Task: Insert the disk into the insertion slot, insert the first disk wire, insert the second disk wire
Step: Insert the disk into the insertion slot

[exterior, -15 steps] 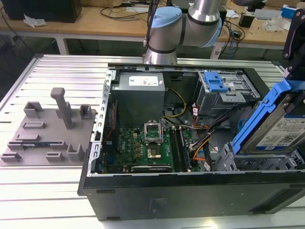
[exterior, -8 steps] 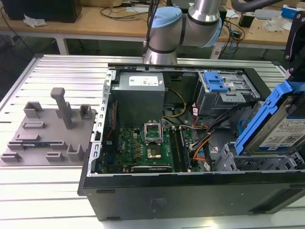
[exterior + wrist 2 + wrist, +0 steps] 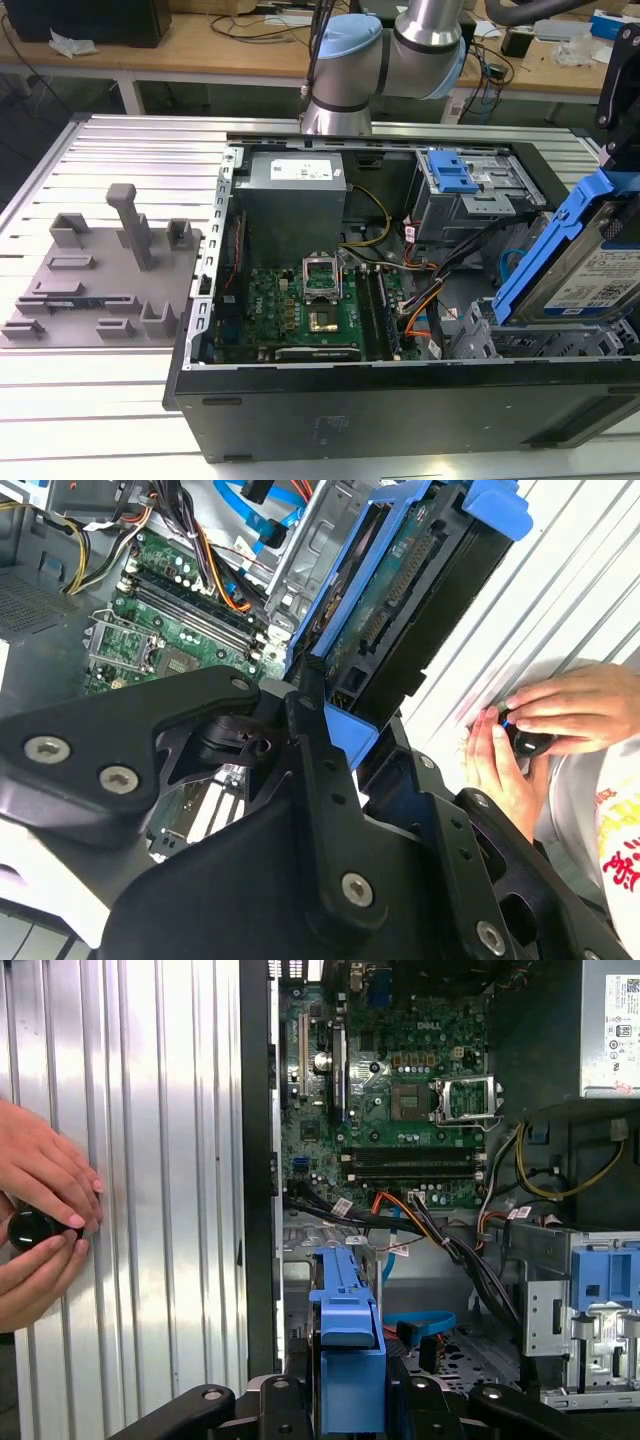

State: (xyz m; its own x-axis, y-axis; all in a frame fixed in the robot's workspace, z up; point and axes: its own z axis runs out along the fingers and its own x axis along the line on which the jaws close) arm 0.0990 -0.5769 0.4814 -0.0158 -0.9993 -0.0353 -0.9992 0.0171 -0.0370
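On a ribbed aluminium table (image 3: 120, 150) an open computer case (image 3: 400, 400) is laid on its side. The disk (image 3: 598, 272) in its blue carrier is clamped, tilted, in the gripper (image 3: 348, 1400) and is held just above the insertion slot (image 3: 478, 338). A small black object (image 3: 30, 1228) is held in a person's hands (image 3: 45, 1175) beside the case

The exterior camera stood high at the open computer case's (image 3: 400, 415) six o'clock, looking down toward the arm (image 3: 345, 70) at twelve. Both wrist cameras hung close over the disk (image 3: 348, 1355) (image 3: 400, 600), sharing the motherboard (image 3: 400, 1110) (image 3: 170, 640) with it.
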